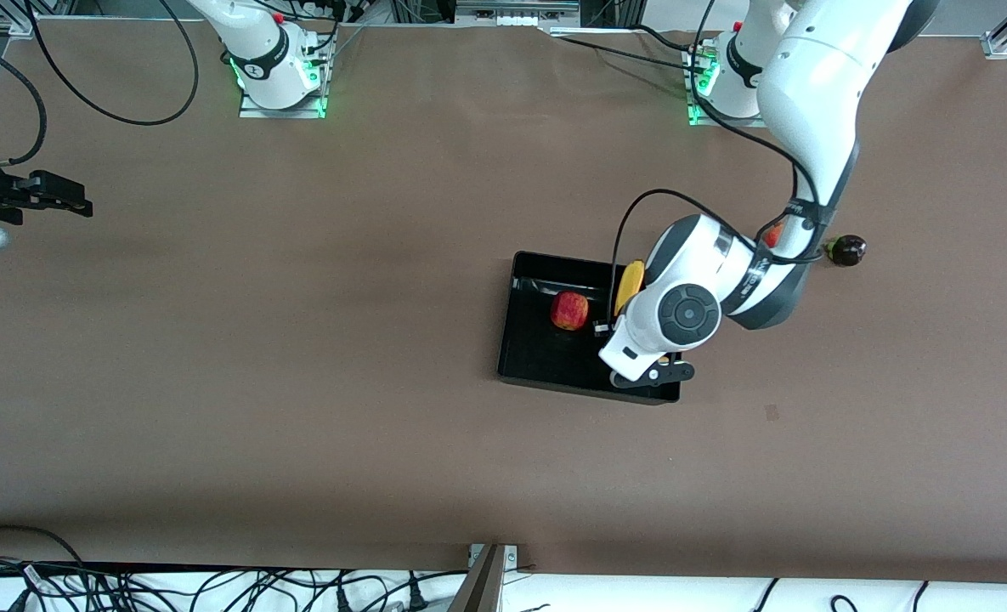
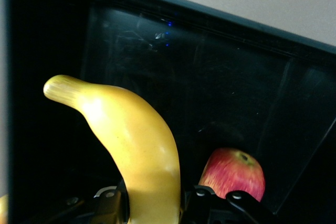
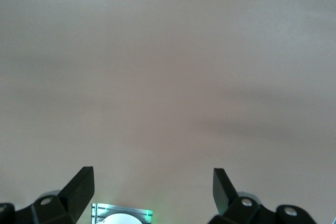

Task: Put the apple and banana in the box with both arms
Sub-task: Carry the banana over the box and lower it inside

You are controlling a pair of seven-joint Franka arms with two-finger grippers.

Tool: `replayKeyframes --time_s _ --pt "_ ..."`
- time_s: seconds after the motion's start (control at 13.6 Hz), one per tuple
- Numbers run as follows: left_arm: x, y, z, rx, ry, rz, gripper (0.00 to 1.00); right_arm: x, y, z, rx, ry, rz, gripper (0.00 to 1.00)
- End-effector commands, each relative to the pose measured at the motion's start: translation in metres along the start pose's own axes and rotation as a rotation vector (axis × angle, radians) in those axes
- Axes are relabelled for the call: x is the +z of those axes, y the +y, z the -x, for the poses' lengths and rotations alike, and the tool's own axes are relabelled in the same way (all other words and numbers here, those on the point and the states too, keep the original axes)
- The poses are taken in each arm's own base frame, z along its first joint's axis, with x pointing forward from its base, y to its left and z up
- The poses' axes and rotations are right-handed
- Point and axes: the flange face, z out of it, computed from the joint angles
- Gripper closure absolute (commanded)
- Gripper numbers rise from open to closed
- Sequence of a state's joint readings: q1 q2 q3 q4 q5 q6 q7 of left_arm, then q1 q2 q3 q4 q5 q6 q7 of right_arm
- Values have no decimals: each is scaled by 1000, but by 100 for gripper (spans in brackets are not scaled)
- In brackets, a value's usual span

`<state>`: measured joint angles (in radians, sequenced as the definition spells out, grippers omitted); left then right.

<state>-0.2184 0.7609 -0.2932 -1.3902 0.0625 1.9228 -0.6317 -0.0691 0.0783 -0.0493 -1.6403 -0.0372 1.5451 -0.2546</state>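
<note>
The black box [image 1: 545,361] lies on the brown table toward the left arm's end. The red apple [image 1: 569,310] sits inside it. My left arm reaches over the box, and its wrist hides its gripper in the front view. In the left wrist view my left gripper [image 2: 152,203] is shut on the yellow banana [image 2: 136,145], over the box floor [image 2: 210,77], with the apple [image 2: 233,177] close beside it. Part of the banana [image 1: 630,285] shows above the box by the wrist. My right gripper [image 1: 65,200] is open and empty over bare table at the right arm's end; it also shows in the right wrist view [image 3: 152,182].
A dark round fruit [image 1: 845,250] lies on the table beside the left arm, toward the left arm's end from the box. A small red thing [image 1: 773,234] shows partly from under that arm. The arm bases [image 1: 278,76] stand along the table's farther edge.
</note>
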Motion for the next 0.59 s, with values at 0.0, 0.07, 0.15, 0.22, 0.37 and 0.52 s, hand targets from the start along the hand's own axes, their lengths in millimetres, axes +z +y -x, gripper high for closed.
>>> replayKeyframes --time_s 0.0,0.07,0.15,0.22,0.37,0.52 --pt "14 9 5 4 -1 2 100 -4 3 1 -8 -4 2 0" --pt "18 11 5 10 9 1 100 -4 3 1 -8 -4 2 0" --pt "23 12 4 8 14 4 100 -4 3 1 -7 -2 3 0" --pt "29 12 2 7 21 11 100 -4 3 1 -7 -2 3 0" --pt "36 14 0 5 26 18 100 -4 3 1 -7 -2 3 0" --pt "45 15 -5 -6 39 31 100 -5 3 1 -7 -1 3 0"
